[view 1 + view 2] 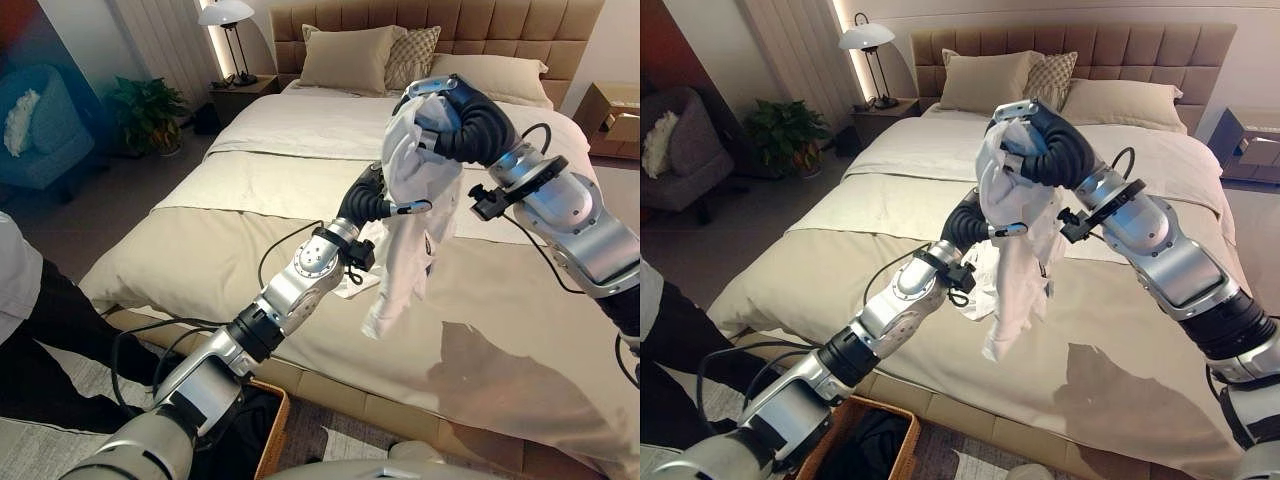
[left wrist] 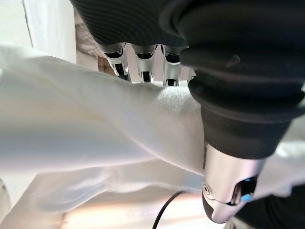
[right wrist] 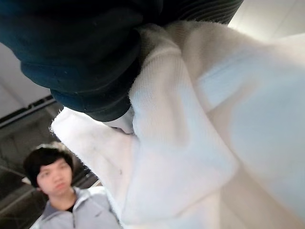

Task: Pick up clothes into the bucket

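You had the white garment lifted clear above the bed, right hand clenched on its top, left hand open against its side; next, carry it to the wicker basket.

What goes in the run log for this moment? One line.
phase: lift | right robot hand: shut on white garment, raised above bed | left robot hand: against garment | basket: below left, not reached

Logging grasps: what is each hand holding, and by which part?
Right hand grips the white garment by its top; left hand touches its middle, hold unclear.
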Controlling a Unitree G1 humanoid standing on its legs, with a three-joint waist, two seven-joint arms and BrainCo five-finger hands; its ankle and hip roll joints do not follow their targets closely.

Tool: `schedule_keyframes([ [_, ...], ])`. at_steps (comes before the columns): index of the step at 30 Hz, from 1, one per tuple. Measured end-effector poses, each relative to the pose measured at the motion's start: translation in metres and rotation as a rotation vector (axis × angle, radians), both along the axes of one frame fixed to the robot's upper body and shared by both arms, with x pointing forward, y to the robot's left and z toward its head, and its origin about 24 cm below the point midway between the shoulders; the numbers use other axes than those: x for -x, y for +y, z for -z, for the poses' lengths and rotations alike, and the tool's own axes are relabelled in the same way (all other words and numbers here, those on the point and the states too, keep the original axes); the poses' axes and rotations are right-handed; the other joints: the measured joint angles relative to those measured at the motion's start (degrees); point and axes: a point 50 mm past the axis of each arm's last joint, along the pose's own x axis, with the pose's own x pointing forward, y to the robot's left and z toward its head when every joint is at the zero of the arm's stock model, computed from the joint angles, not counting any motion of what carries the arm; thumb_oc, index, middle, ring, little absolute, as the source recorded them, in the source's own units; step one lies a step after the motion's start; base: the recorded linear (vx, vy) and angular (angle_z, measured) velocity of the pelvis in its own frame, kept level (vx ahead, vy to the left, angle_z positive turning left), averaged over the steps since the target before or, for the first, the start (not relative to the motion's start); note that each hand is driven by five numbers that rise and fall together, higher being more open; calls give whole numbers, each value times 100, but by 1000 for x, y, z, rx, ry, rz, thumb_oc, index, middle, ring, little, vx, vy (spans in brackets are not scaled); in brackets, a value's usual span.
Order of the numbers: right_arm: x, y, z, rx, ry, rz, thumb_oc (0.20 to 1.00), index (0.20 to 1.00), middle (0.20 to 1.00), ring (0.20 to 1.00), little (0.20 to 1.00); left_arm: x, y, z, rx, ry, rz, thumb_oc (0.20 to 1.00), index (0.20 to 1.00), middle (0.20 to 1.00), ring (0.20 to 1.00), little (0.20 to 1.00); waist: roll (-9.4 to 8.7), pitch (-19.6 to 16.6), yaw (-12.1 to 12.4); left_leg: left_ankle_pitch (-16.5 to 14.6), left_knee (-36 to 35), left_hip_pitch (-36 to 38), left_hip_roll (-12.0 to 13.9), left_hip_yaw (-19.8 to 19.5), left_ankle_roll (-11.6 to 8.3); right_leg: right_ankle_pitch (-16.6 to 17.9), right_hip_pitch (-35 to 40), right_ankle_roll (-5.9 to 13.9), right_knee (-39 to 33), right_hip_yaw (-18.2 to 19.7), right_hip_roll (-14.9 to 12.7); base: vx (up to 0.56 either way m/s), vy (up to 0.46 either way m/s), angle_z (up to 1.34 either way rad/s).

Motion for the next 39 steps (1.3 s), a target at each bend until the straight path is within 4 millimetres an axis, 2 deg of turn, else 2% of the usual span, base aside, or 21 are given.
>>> schedule_keyframes([
  [10,-1,9,17,1,121,-70,200,200,200,200,200,1,-4,3,27,58,12,1000,1000,1000,1000,1000,-143,-34,9,-2,48,-18,14,-27,-4,-150,-112,-27,262,-31,1,3,1,1],
  [14,-1,10,18,-27,150,-86,200,200,200,200,200,1,-4,3,41,73,18,1000,1000,1000,1000,1000,-175,-42,9,-2,51,-32,13,-28,-4,-207,-183,-47,396,-26,-2,0,0,0],
  [15,-1,12,19,-41,170,-103,200,200,200,200,200,1,-5,3,40,71,22,200,200,200,200,200,-177,-43,9,-2,57,-32,15,-31,-4,-215,-183,-44,405,-29,0,0,0,0],
  [21,-2,16,26,-86,247,-144,200,200,200,200,200,2,-7,3,68,96,50,200,200,200,200,200,-183,-46,11,-3,60,-34,21,-40,-4,-236,-192,-55,429,-34,4,0,0,0],
  [25,-1,10,42,-184,360,-156,203,203,203,203,203,7,-9,13,91,151,76,200,200,200,200,200,-238,-83,19,-3,54,-39,23,-45,-4,-247,-198,-56,431,-37,6,0,0,0],
  [26,-1,10,45,-204,378,-159,373,373,373,373,373,9,-10,17,98,166,77,200,200,200,200,200,-249,-89,17,-3,53,-38,24,-45,-4,-248,-199,-58,431,-37,6,0,0,0],
  [27,-1,9,48,-215,391,-160,724,724,724,724,724,10,-10,19,104,179,79,200,200,200,200,200,-254,-90,16,-3,52,-42,23,-45,-4,-248,-207,-58,431,-35,6,0,0,0],
  [28,1,8,51,-255,409,-166,1000,1000,1000,1000,1000,11,-10,22,112,190,77,200,200,200,200,200,-259,-92,13,-3,49,-51,22,-42,-4,-249,-222,-56,434,-31,6,0,0,0],
  [36,12,-1,59,-435,437,-180,1000,1000,1000,1000,1000,11,6,25,105,192,47,200,200,200,200,200,-255,-97,6,-6,42,-64,32,-21,0,-292,-286,-65,513,23,16,2,0,0],
  [39,17,-16,56,-552,396,-151,1000,1000,1000,1000,1000,6,28,23,-21,93,0,200,200,200,200,200,-224,-116,-2,-10,38,-63,36,-19,3,-308,-313,-83,549,32,24,0,0,0],
])
